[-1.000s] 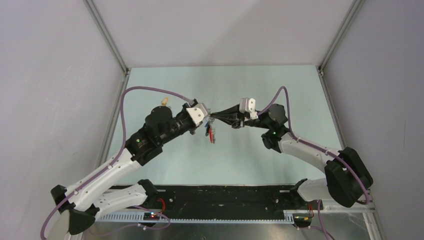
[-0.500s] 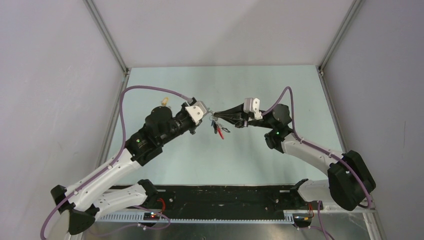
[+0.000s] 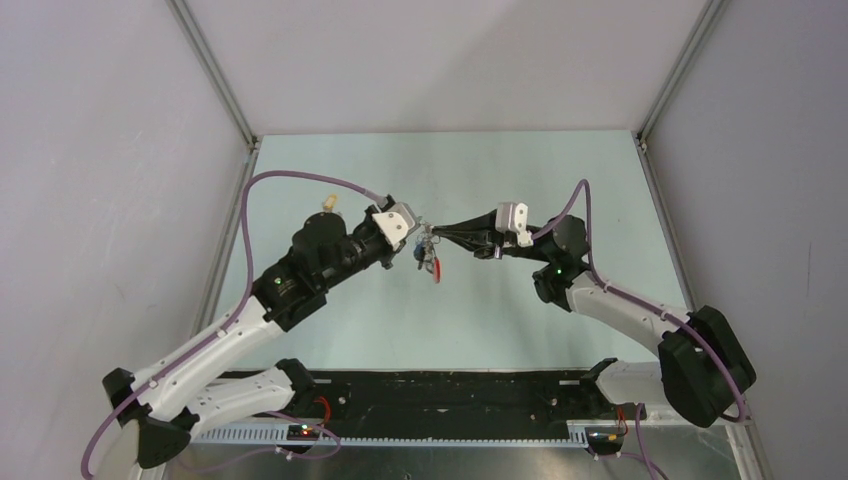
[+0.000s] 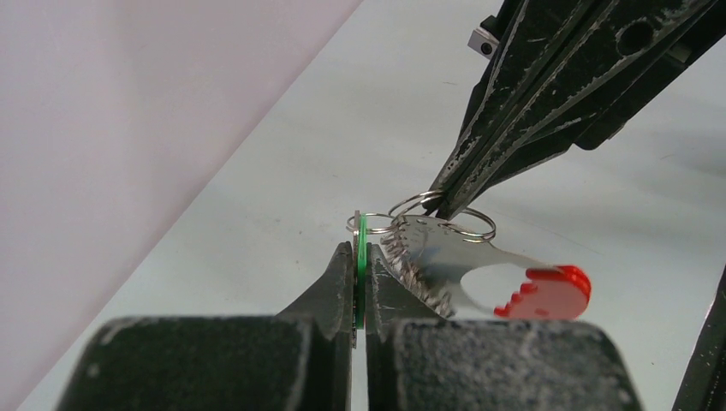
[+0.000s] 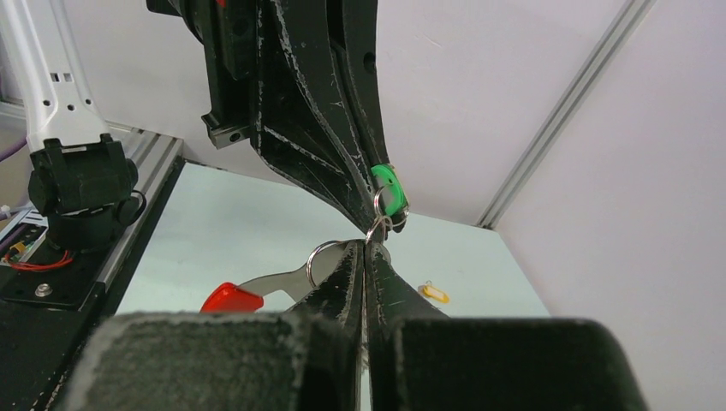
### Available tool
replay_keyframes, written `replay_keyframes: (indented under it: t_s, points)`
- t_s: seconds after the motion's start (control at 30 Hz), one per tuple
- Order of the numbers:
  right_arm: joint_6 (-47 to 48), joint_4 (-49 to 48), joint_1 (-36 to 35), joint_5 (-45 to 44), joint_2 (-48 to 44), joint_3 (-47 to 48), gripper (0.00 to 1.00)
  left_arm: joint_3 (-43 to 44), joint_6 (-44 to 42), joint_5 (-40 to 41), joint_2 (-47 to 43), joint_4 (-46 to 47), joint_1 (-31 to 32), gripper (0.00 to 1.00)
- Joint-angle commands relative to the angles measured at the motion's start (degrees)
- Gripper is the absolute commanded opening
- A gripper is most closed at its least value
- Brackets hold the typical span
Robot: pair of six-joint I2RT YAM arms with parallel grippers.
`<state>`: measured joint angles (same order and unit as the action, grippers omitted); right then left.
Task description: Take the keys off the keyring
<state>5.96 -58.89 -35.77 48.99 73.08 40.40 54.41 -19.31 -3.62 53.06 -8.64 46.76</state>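
Centre frame, over desk (image 3: 500, 320): L pincer (image 4: 360, 255) pinches green-tagged key (image 4: 362, 233); R pincer (image 5: 366, 257), directly opposite, nips keyring (image 4: 441, 257) btwn them.

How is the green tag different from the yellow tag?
The green tag is pinched in the left gripper, up off the table; the yellow tag lies loose on the table. The green tag touches a small silver ring; the yellow tag lies apart from it. Both are little oblong tags.
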Motion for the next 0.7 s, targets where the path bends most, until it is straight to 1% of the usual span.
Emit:
replay_keyframes:
  t_s: [0.0, 0.33, 0.47, 0.67]
  points:
    - [-0.97, -6.28, 0.34, -0.17, -2.16, -0.72, 0.00, 0.59, 1.01, -0.30, 0.50, 3.37, 0.08, 0.00]
    - [-2.16, -9.12, 0.36, -0.35, -1.87, -1.37, 0.00, 0.45, 0.57, -4.66, 2.00, 2.85, 0.12, 0.00]
    - [-3.25, -8.94, 0.93, -0.72, -1.76, -1.32, 0.00, 0.49, 0.00, -3.54, 0.83, 2.84, 0.12, 0.00]
    - [-4.25, -7.94, 1.70, -1.25, -0.83, -1.30, 0.00, 0.27, -1.36, 0.76, -1.26, 3.09, 0.07, 0.00]
